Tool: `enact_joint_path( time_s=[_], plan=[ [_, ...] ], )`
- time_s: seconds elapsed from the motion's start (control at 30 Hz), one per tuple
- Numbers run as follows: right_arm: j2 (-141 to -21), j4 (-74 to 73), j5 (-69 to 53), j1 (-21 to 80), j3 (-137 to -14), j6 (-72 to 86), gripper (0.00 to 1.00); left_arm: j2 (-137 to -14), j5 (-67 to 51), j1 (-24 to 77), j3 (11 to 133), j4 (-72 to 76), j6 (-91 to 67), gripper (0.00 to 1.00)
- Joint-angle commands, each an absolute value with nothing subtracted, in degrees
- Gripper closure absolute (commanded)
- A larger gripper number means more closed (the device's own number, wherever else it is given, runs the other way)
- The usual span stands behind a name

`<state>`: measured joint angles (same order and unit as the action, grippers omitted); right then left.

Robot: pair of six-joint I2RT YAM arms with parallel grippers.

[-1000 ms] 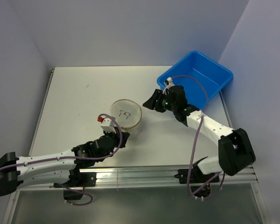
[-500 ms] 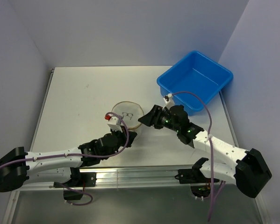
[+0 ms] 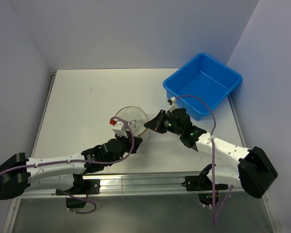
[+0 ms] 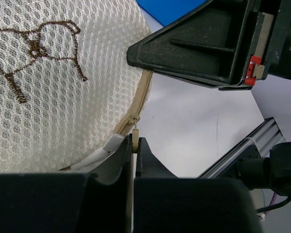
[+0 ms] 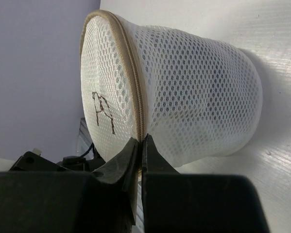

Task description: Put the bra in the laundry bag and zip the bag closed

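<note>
Laundry bag [image 3: 131,116], left claw [image 4: 134,145] on zipper pull [image 4: 135,137], right claw [image 5: 141,141] on rim [image 5: 135,92]

You get soft, even light from overhead in the top view: the table [image 3: 77,111] reads bright white without blowing out, and the arms [image 3: 53,167] drop only faint shadows. In the right wrist view the bag [image 5: 198,92] throws a soft shadow to its right, with a mild sheen on the table low right. Both wrist views show the bag crisp — but the near fingers [image 4: 152,167] are black, soft-edged and almost without detail.
</note>
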<state>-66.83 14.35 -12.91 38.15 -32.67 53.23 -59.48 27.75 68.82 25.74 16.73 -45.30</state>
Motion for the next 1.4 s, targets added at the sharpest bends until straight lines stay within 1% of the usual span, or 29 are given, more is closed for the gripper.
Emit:
enact_joint_path(
  time_s=[0.0, 0.1, 0.23, 0.27, 0.37, 0.43, 0.57, 0.67, 0.8, 0.83, 0.87, 0.9, 0.93, 0.97, 1.0, 1.03, 1.07, 1.13, 1.2, 1.23, 1.3, 1.33, 1.37],
  plan=[
    [-66.53, 12.92, -9.14, 36.93, -36.47, 48.88, 1.0, -57.84, 28.3, 68.99, 28.04, 16.71, -43.07, 1.0],
    [-68.2, 12.04, -9.93, 34.46, -38.14, 45.8, 1.0, -55.91, 32.42, 68.91, 28.04, 10.74, -42.28, 1.0],
    [-70.31, 10.9, -12.56, 28.41, -39.9, 41.41, 1.0, -50.29, 36.99, 66.19, 26.64, 1.25, -43.76, 1.0],
    [-71.36, 10.29, -13.44, 27.43, -40.77, 40.79, 1.0, -49.32, 37.26, 65.22, 26.37, -3.21, -45.6, 1.0],
    [-73.2, 10.2, -14.68, 25.4, -41.83, 38.41, 1.0, -44.92, 37.36, 62.14, 24.88, -7.72, -47.72, 1.0],
    [-74.79, 9.93, -15.64, 25.14, -42.97, 36.57, 1.0, -42.82, 37.62, 61.44, 23.82, -8.17, -48.07, 1.0],
    [-78.56, 9.66, -17.4, 25.14, -45.7, 36.12, 1.0, -42.71, 37.53, 61.26, 24.34, -8.62, -47.29, 1.0],
    [-79.8, 10.55, -20.12, 25.22, -46.4, 37.18, 1.0, -42.63, 35.42, 61.26, 23.91, -4.4, -45.44, 1.0],
    [-79.02, 10.11, -19.34, 25.84, -46.14, 37.44, 1.0, -42.01, 35.33, 61.26, 25.83, -2.37, -42.81, 1.0],
    [-78.75, 9.67, -19.16, 25.84, -46.23, 37.27, 0.96, -41.75, 35.68, 61.26, 27.14, -2.46, -41.76, 0.99],
    [-78.14, 8.28, -18.81, 25.93, -46.58, 37.18, 0.8, -41.66, 35.86, 61.26, 27.94, -2.63, -41.31, 0.94],
    [-77.7, 7.57, -18.37, 25.93, -46.76, 37.09, 0.7, -41.49, 35.86, 61.26, 28.65, -2.72, -40.79, 0.9],
    [-77.26, 7.04, -17.33, 25.93, -46.93, 36.83, 0.58, -41.31, 35.34, 61.26, 29.96, -2.64, -39.22, 0.85],
    [-76.12, 6.07, -16.79, 25.93, -47.28, 36.74, 0.31, -41.31, 34.9, 61.26, 30.67, -2.38, -38.33, 0.74],
    [-75.42, 5.28, -16.44, 26.01, -47.55, 36.48, 0.2, -41.31, 34.54, 61.26, 32.15, -2.37, -37.54, 0.68],
    [-73.32, 3.71, -15.22, 26.45, -48.07, 36.13, 0.02, -41.22, 34.28, 61.26, 33.04, -3.07, -36.66, 0.62],
    [-72.0, 3.0, -14.25, 26.63, -47.99, 35.78, 0.0, -41.22, 34.28, 61.26, 33.83, -3.77, -36.39, 0.51],
    [-66.57, 2.37, -11.62, 27.16, -47.12, 34.89, 0.0, -40.87, 34.19, 61.26, 36.29, -5.27, -35.34, 0.44],
    [-62.51, 1.85, -9.94, 27.42, -46.15, 34.11, 0.0, -40.08, 34.19, 61.26, 38.39, -7.46, -34.72, 0.34],
    [-58.14, 0.63, -9.32, 27.42, -45.1, 33.58, 0.0, -39.21, 34.45, 61.26, 39.1, -8.34, -34.46, 0.3],
    [-53.55, -1.3, -6.52, 27.33, -44.21, 32.09, 0.0, -38.32, 35.07, 61.26, 41.64, -11.85, -34.45, 0.24],
    [-48.83, -2.19, -5.37, 27.33, -42.64, 31.56, 0.0, -37.36, 35.42, 61.26, 42.53, -12.91, -34.02, 0.23],
    [-46.69, -2.37, -3.8, 27.42, -41.67, 31.38, 0.0, -36.92, 35.59, 61.26, 43.32, -14.05, -33.75, 0.22]
  ],
)
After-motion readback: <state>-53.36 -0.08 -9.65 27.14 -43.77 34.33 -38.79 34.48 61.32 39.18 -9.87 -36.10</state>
